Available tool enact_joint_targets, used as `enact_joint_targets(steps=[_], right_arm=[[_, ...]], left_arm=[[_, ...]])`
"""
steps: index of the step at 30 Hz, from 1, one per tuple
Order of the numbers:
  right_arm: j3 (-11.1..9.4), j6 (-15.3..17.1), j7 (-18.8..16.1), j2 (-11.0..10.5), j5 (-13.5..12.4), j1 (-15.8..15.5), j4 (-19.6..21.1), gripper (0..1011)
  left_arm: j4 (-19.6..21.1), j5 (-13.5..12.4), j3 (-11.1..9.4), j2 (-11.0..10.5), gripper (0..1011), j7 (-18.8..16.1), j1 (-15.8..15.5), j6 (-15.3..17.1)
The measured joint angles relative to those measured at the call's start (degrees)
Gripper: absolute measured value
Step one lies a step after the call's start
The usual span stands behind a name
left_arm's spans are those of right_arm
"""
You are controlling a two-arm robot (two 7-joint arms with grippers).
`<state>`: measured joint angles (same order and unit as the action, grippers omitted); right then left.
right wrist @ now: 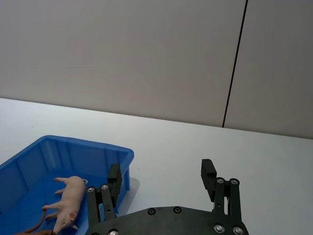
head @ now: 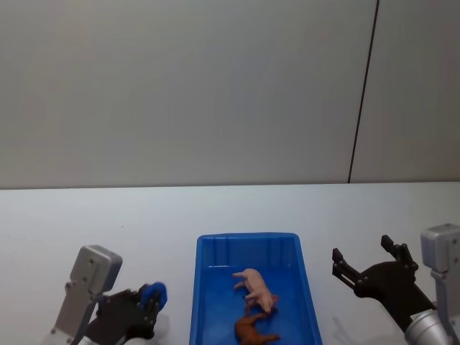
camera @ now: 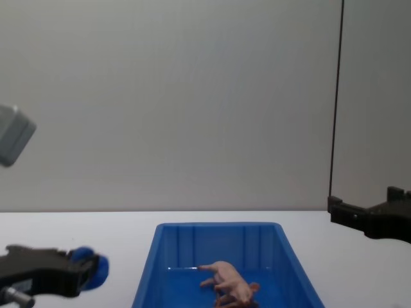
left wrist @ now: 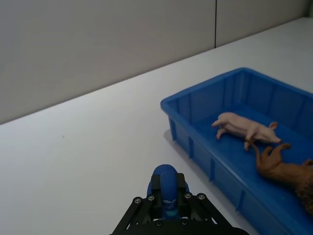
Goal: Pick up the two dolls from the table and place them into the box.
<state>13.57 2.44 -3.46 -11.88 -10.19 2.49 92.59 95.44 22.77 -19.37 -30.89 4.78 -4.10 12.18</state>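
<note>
The left tool [head: 144,305] is sitting closed beside the box [head: 203,287], holding something blue; the right tool [head: 366,262] is hovering spread wide, empty. The pig [head: 255,286] and brown animal [head: 251,329] are lying inside, but placing isn't done; next calls for carrying the blue thing over the box.

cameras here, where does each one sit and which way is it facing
Head view: up high, looking down at the box holding the pig and brown animal; left gripper and right gripper flank it.
Chest view: low, facing across the table to the wall.
Left wrist view: on the left arm, facing the box; its fingertips are closed around something blue.
Right wrist view: on the right arm, facing the wall; its fingers are spread.
All four views share the box and pig.
</note>
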Motion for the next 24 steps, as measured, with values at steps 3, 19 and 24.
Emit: enact_joint_targets(steps=[3,19,24], right_arm=[[0.0,0.0,0.0,0.0,0.0,0.0,0.0,1001],[0.0,0.0,0.0,0.0,0.0,0.0,0.0,1001],[0.0,0.0,0.0,0.0,0.0,0.0,0.0,1001]], left_arm=[[0.0,-0.6,-0.1,0.5,145,1.1,-0.7,-0.6],[-3.1,-5.6,-1.9,6.9,228,12.4,-8.9,-4.8],[-4.6,-6.8,-2.5,8.8,392,15.4,-11.2,-5.4]])
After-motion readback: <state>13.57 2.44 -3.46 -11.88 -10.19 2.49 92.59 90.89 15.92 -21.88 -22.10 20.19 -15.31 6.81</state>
